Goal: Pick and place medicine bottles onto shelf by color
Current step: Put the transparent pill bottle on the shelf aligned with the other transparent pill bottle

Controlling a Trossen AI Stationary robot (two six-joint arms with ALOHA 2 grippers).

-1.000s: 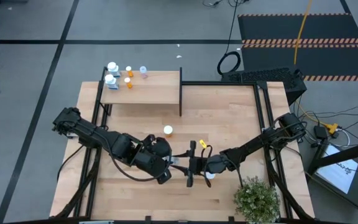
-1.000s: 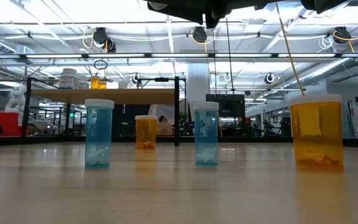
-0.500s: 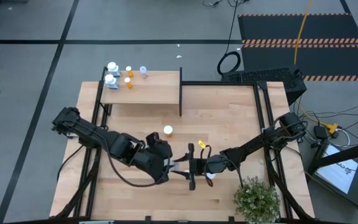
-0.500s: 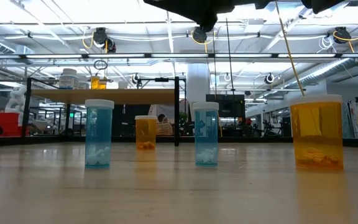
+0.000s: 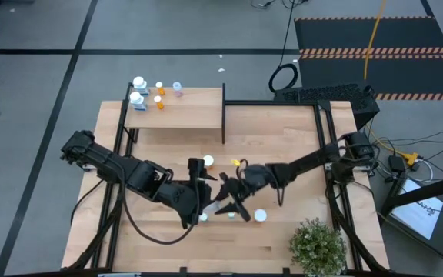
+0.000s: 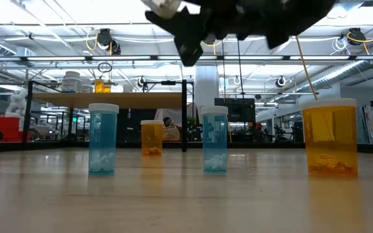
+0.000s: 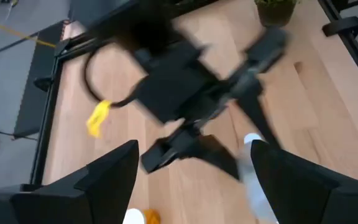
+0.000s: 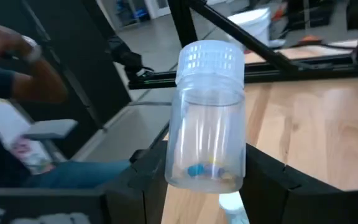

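My right gripper (image 8: 207,186) is shut on a clear medicine bottle (image 8: 210,118) with a white cap, above the middle of the table (image 5: 298,138). My left gripper (image 5: 203,192) stands open just to its left, facing my right gripper (image 5: 229,201), with nothing between its fingers. Several bottles stand on the shelf (image 5: 183,115) at the far left. Loose bottles stand on their bases on the table: two blue ones (image 6: 103,138) (image 6: 214,138) and two amber ones (image 6: 152,137) (image 6: 329,137). My right gripper pinches the clear bottle's lower body (image 8: 185,174) between its two fingers (image 8: 148,180), one on each side. The fingers come at it about level. The bottle is lifted clear of the table, cap end away from the fingers.
A green potted plant (image 5: 318,246) sits at the near right corner. The shelf's black upright panel (image 5: 224,115) stands at its right end. White-capped bottles (image 5: 208,161) (image 5: 260,215) stand close around the grippers. A person's hand (image 8: 23,68) shows beyond the table.
My left gripper has opened, rolled about its own line and let go of the bottle. My right gripper, still shut on the clear bottle, has turned, and now hangs lower in the low view.
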